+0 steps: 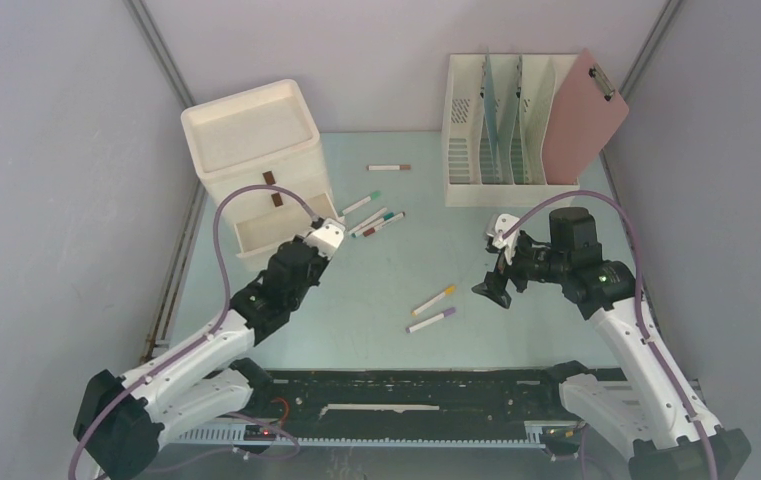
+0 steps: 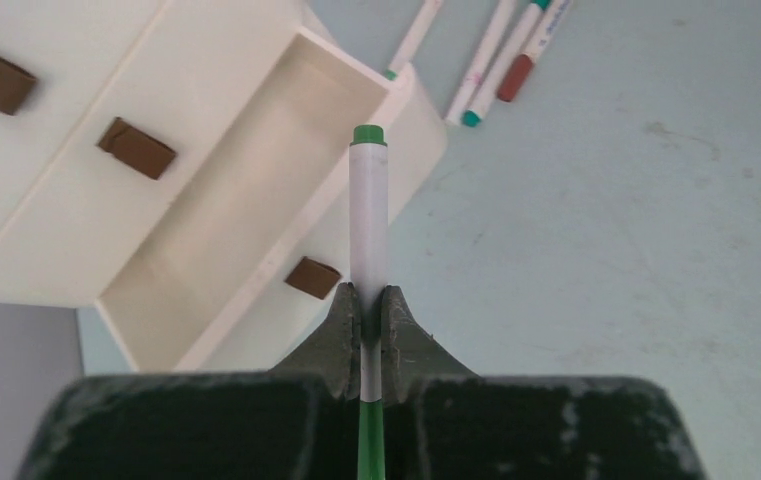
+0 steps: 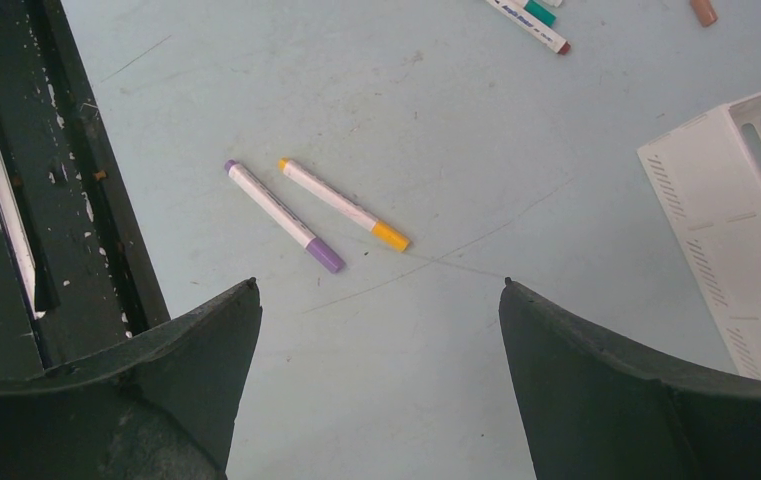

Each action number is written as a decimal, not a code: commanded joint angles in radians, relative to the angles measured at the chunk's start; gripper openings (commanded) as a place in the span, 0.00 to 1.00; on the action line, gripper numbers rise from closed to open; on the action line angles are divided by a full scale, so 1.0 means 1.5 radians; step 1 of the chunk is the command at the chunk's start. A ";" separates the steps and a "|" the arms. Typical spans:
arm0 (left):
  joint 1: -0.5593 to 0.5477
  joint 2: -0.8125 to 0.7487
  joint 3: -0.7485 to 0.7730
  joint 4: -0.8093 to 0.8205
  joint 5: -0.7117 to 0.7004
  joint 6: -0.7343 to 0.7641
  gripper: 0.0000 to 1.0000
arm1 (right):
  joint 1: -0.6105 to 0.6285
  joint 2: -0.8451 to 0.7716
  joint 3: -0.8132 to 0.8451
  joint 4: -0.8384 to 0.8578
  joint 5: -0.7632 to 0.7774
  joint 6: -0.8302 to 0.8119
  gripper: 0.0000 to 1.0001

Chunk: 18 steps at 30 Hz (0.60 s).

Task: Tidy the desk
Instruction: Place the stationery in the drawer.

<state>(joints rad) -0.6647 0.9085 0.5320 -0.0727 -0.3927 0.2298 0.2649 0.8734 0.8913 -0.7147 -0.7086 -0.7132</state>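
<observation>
On the pale green desk (image 1: 546, 330) my left gripper (image 2: 368, 292) is shut on a white marker with a green cap (image 2: 368, 210). It holds the marker over the front right corner of the open bottom drawer (image 2: 236, 210) of the cream drawer unit (image 1: 256, 150). My right gripper (image 3: 381, 285) is open and empty above bare desk. Just left of it lie a purple marker (image 3: 283, 215) and a yellow marker (image 3: 344, 204) side by side. Several more markers (image 1: 376, 222) lie right of the drawer, and a brown-capped one (image 1: 389, 167) lies farther back.
A cream file rack (image 1: 496, 130) stands at the back right with a pink clipboard (image 1: 584, 120) leaning on it. A black slotted rail (image 1: 406, 390) runs along the front edge. Grey walls close in both sides.
</observation>
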 commanded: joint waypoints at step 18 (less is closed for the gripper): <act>0.158 0.157 0.053 0.193 -0.019 0.153 0.00 | 0.015 -0.009 0.025 -0.002 -0.020 -0.009 0.96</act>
<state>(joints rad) -0.4568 1.1061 0.5522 0.1215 -0.4088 0.4198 0.2752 0.8669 0.8913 -0.7155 -0.7200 -0.7132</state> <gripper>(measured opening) 0.033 0.957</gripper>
